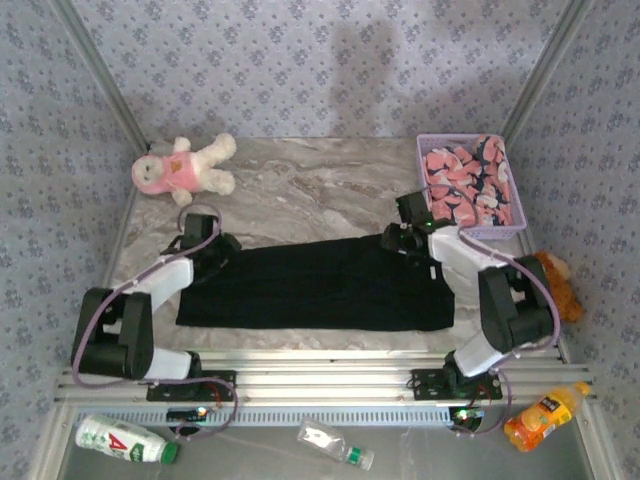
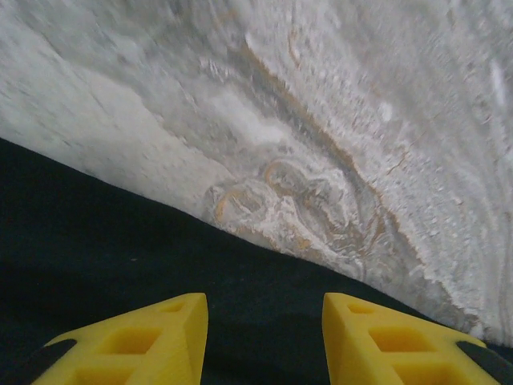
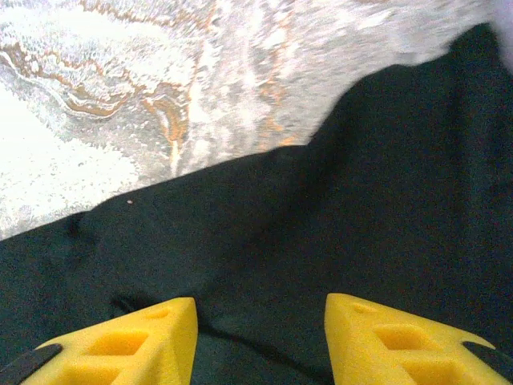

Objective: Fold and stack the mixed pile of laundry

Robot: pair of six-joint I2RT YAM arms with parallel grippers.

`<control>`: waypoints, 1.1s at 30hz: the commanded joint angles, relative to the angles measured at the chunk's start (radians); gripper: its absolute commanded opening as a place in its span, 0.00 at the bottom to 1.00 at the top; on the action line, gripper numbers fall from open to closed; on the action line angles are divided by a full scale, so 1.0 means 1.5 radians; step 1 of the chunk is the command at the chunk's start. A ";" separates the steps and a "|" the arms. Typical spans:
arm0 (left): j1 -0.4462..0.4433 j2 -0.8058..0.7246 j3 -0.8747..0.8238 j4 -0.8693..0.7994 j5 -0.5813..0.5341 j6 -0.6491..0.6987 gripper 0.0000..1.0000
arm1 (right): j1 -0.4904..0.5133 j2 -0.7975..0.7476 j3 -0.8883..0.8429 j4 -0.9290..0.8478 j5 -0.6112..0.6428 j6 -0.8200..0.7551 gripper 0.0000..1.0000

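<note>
**black tee laid out flat, pink one in the basket: handling notes**

so the black t-shirt (image 1: 315, 285) lies as a long flat band across the near-middle of the marble-look desk (image 1: 300, 190). the left hand (image 1: 218, 248) is at its left end and the right hand (image 1: 400, 238) is at its far right corner. both hands stand spread with nothing pinched, yellow tips hanging just over the dark cloth in the wrist views (left hand (image 2: 264, 341), right hand (image 3: 260, 341)).

the tee looks like thin matte knit, so my guess is it's light, totally limp and a bit clingy on itself. it won't break, but it will sag and bunch if lifted from one point. i'd take hold at the edge or corners, one hand per end, so it stays taut. the desk looks smooth, so it may slide when dragged.

the pink garment (image 1: 468, 185) is crumpled in the lavender mesh basket (image 1: 421, 170) at the far right. it has a busy dark-and-white print and looks just as floppy. its edges are hard to pick out in that heap, so probably grab the top fold first.
</note>
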 commanded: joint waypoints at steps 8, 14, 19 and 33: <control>0.003 0.109 0.030 0.023 -0.012 -0.017 0.44 | 0.071 0.078 0.030 0.005 -0.035 -0.038 0.58; 0.015 0.118 0.036 0.005 -0.024 -0.019 0.44 | 0.113 0.075 0.024 -0.037 0.021 -0.011 0.37; 0.029 0.101 0.035 -0.014 -0.038 -0.011 0.44 | 0.122 0.008 0.008 -0.097 0.082 0.010 0.10; 0.034 0.076 0.028 -0.037 -0.063 -0.001 0.46 | 0.153 -0.036 0.014 -0.091 0.041 -0.016 0.54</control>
